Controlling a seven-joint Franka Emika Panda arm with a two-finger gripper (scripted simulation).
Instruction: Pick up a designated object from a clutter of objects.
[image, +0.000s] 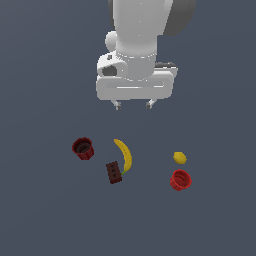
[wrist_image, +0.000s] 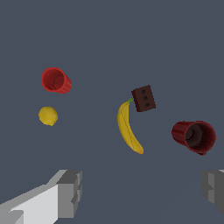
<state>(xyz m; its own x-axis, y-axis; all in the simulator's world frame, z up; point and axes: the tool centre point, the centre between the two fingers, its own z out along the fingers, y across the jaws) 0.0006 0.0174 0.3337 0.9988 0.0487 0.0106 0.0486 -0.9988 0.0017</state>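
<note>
The small yellow lemon (image: 180, 158) (wrist_image: 48, 116) lies on the dark floor toward the exterior view's right, just beside a bright red cup (image: 180, 180) (wrist_image: 56, 80). A curved yellow banana (image: 124, 155) (wrist_image: 128, 129), a brown block (image: 114, 172) (wrist_image: 144, 98) and a dark red cup (image: 83, 148) (wrist_image: 195, 136) make up the remaining clutter. My gripper (image: 133, 105) (wrist_image: 142, 194) hangs high above the floor, open and empty, well apart from the lemon. Its fingers (wrist_image: 70, 192) frame the wrist view's edge.
All items rest on one flat dark grey surface. The brown block touches the banana's stem end. The dark red cup stands upright toward the exterior view's left.
</note>
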